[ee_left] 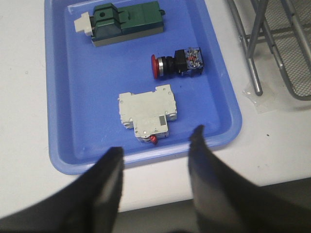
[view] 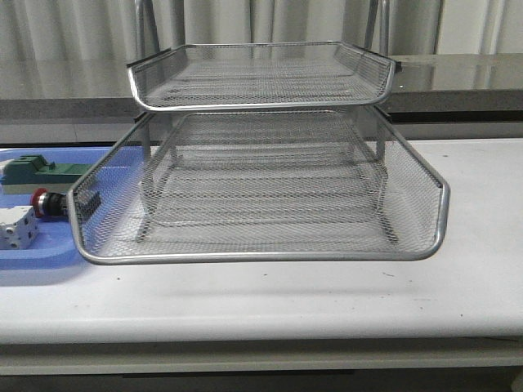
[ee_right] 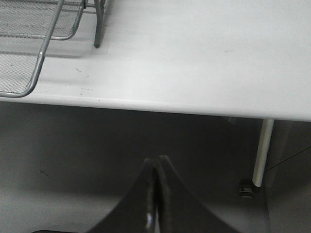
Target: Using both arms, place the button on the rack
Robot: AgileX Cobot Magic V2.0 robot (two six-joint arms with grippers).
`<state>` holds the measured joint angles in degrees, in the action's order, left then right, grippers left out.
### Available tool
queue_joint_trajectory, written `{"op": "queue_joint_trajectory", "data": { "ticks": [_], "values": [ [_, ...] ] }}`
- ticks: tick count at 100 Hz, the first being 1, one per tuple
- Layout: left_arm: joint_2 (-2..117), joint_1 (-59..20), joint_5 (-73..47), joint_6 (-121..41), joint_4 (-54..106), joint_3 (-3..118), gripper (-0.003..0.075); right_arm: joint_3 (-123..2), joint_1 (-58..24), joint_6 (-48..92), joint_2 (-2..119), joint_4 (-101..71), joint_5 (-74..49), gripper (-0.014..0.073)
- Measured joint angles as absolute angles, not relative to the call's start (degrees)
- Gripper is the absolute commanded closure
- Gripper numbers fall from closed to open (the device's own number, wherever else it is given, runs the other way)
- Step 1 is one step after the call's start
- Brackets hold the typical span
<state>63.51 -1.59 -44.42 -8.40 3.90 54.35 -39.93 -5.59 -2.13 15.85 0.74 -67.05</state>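
Note:
The button (ee_left: 176, 64), with its red cap, black body and blue-and-black block, lies on its side in the blue tray (ee_left: 68, 107); in the front view the button (view: 47, 203) shows just left of the rack. The silver wire-mesh rack (view: 270, 188) fills the table's middle, its lower tray pulled forward. My left gripper (ee_left: 156, 145) hangs open over the table's front edge, short of the tray, holding nothing. My right gripper (ee_right: 157, 162) is shut and empty, out beyond the table's front edge, right of the rack's corner (ee_right: 29, 63). Neither arm shows in the front view.
A green-and-white block (ee_left: 121, 20) and a white block (ee_left: 148, 111) lie in the blue tray beside the button. The rack's leg (ee_left: 252, 63) stands right of the tray. A table leg (ee_right: 262, 150) hangs below the tabletop on the right.

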Motion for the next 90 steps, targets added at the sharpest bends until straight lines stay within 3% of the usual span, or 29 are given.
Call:
{"op": "queue_joint_trajectory", "data": {
  "ticks": [9, 53, 90],
  "values": [
    [63.5, -1.6, -44.4, -8.5, 3.9, 54.4, 0.0098, -39.9, -5.6, -2.1, 15.8, 0.7, -67.1, 0.0662],
    [65.5, -1.6, -44.1, -12.4, 4.5, 56.5, 0.0100, -39.9, -5.6, -2.1, 15.8, 0.7, -67.1, 0.0662],
    [85.7, -1.6, -51.8, -32.9, 6.0, 73.4, 0.0100, -39.9, -5.6, -2.1, 15.8, 0.8, -67.1, 0.0662]
  ]
}}
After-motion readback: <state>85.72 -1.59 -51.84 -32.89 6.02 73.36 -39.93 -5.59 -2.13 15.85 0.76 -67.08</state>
